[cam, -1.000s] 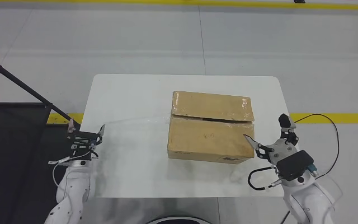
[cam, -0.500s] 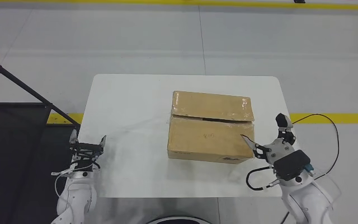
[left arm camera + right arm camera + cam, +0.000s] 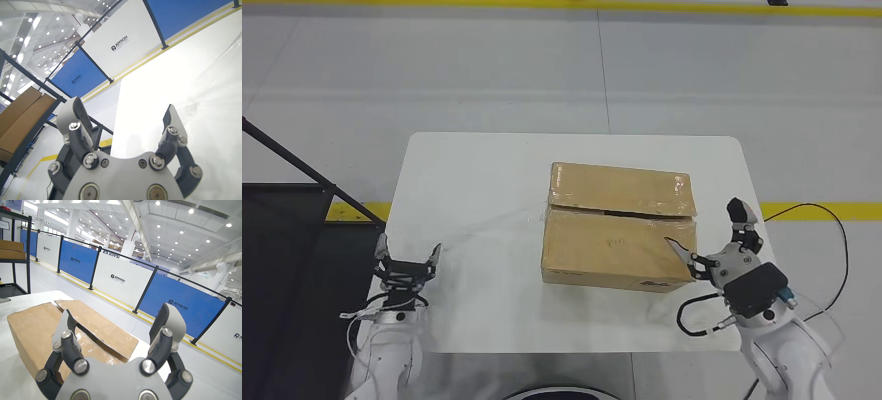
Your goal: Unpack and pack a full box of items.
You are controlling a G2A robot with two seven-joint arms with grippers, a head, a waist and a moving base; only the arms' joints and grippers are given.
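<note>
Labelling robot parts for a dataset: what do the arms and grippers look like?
The left gripper and right gripper match: silver plate with screws, dark grey links, pale jaws, black ribbed pads. The left arm and right arm are white; a black cable loops off the right.

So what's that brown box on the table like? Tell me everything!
The cardboard box is brown, wide and low, lying flat on the white table, nearer the right arm's side. Its two top flaps are folded down, with a dark gap between them, and shiny clear tape shows on top. One finger of the open right gripper hangs over its end; whether it touches cannot be told.
</note>
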